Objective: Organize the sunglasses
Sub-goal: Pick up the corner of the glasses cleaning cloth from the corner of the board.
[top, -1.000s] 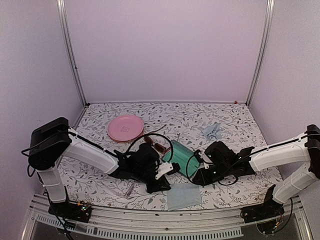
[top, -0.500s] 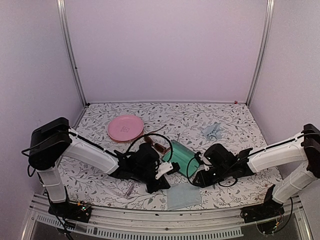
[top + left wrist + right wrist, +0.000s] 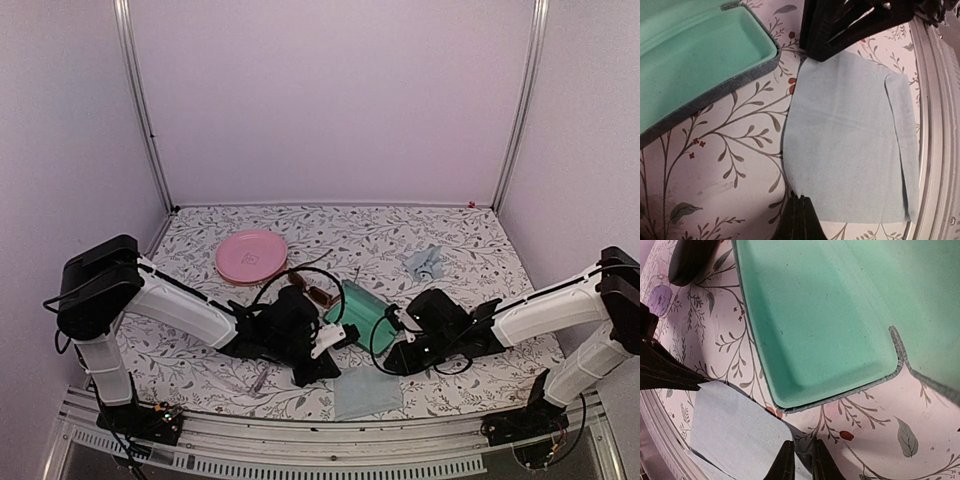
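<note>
The reddish-brown sunglasses [image 3: 318, 294] lie on the table just left of the open grey-blue case [image 3: 360, 312] with its green lining [image 3: 815, 315]. I cannot make out the pale-framed pair. A flat blue cloth [image 3: 367, 393] lies in front of the case. My left gripper [image 3: 325, 372] is shut, its tips [image 3: 799, 220] on the cloth's [image 3: 850, 150] back-left corner. My right gripper [image 3: 388, 368] hovers low at the cloth's back-right corner; its fingers [image 3: 785, 462] stand a narrow gap apart over the cloth's edge [image 3: 740, 430].
A pink plate [image 3: 250, 255] sits at the back left. A crumpled blue cloth [image 3: 425, 262] lies at the back right. A small thin object [image 3: 260, 379] lies near the front left. The metal front rail [image 3: 935, 125] runs just beyond the flat cloth.
My right gripper has come down a little at the cloth's corner. My left gripper has stayed put at the other corner.
</note>
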`<state>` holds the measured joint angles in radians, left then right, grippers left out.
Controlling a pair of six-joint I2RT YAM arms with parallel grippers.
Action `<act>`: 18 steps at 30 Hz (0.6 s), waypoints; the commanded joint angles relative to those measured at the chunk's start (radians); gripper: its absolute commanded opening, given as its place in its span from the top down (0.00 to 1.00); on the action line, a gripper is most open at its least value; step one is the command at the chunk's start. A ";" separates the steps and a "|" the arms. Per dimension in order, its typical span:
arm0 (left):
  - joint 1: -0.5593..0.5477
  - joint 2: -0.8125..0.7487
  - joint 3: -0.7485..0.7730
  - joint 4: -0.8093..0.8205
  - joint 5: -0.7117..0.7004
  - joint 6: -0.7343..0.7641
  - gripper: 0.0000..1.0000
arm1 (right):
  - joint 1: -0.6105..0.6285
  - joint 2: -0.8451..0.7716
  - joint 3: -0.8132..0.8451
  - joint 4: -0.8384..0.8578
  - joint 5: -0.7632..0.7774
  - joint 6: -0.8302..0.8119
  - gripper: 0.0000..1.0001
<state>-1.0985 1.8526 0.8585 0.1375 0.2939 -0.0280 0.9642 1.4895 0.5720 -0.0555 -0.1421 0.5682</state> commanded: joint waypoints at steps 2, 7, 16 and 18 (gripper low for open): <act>-0.002 0.014 -0.010 0.011 -0.015 -0.004 1.00 | 0.008 -0.023 -0.035 -0.020 -0.018 -0.020 0.89; -0.002 0.013 -0.010 0.014 -0.012 -0.009 1.00 | 0.007 -0.015 -0.026 -0.018 -0.019 -0.023 0.97; 0.010 -0.031 -0.012 0.013 -0.023 -0.005 1.00 | 0.008 -0.070 -0.008 -0.021 0.008 -0.029 1.00; 0.013 -0.051 -0.009 0.011 -0.031 -0.001 1.00 | 0.008 -0.099 -0.006 -0.024 0.024 -0.034 1.00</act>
<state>-1.0977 1.8477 0.8562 0.1371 0.2848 -0.0311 0.9642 1.4555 0.5602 -0.0681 -0.1444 0.5484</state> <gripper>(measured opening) 0.007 0.016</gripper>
